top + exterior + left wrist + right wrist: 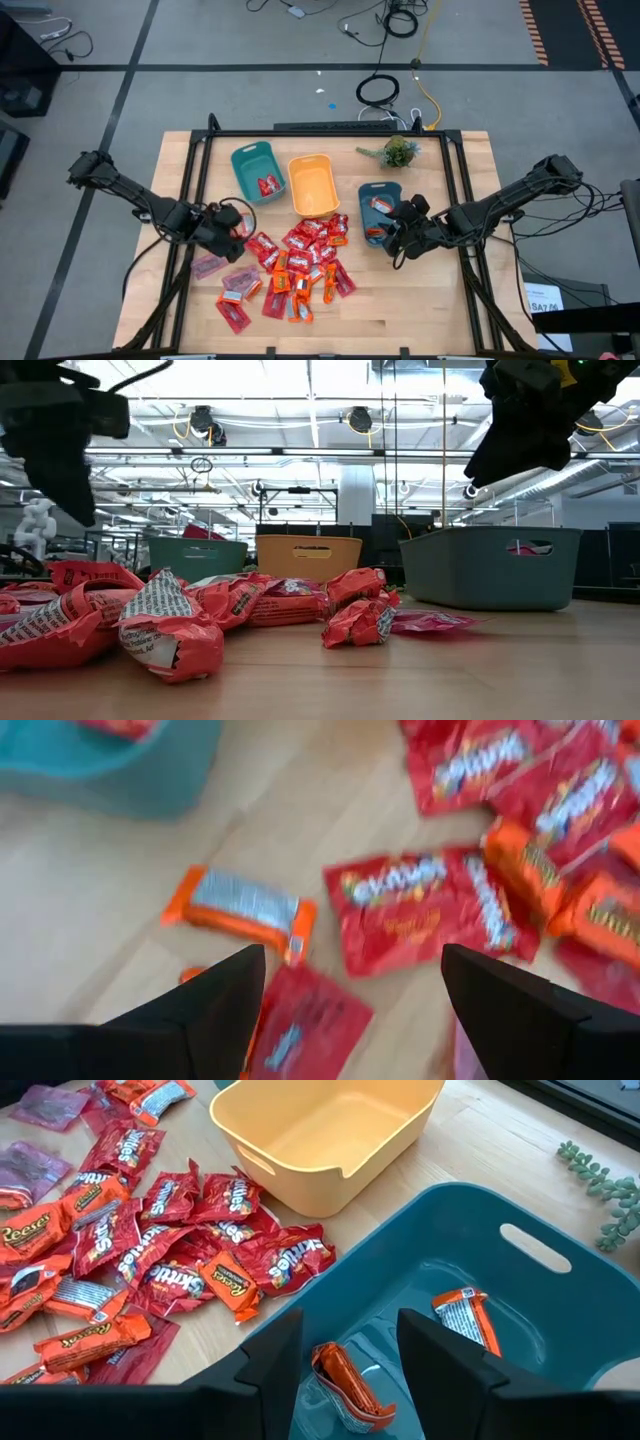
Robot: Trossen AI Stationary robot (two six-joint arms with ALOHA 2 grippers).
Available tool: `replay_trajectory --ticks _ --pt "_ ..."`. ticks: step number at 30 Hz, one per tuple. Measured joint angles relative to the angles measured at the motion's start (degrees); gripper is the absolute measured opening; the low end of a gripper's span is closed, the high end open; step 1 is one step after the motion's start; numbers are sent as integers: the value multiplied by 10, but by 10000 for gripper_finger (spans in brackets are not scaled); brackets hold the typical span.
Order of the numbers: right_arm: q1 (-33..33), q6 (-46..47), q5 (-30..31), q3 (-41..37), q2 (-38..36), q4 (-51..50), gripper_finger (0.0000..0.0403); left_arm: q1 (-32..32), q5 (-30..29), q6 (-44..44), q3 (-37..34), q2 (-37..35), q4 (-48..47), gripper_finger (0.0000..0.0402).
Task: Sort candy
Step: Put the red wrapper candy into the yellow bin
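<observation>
My right gripper (345, 1355) open over teal bin (560, 1305) – orange candy (345, 1380) dropped; left gripper (345, 990) open, empty above pile (300, 265).

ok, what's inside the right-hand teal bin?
Two orange candies lie in the teal bin: both on the floor, below the right gripper's open fingers. The fingers cover part of the floor, so more could be hidden.

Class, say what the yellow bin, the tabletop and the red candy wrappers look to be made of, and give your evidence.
Yellow bin: probably moulded plastic, smooth, matte, with rounded edges. Tabletop: pale wood, with visible plank lines and grain. Red candy wrappers: thin glossy film or foil, crinkled, catching light.
</observation>
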Motion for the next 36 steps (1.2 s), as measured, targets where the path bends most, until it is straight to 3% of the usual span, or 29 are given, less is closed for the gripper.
replay_trajectory --ticks 16,23,31,36 --pt "0 0 0 0 0 8 157 0 45 122 -53 1 2 311" --pt "0 0 0 0 0 8 157 0 63 188 -78 7 71 311" --pt "0 0 0 0 0 8 157 0 63 259 -81 69 87 311" --pt "0 0 0 0 0 8 157 0 95 273 -81 119 89 311"
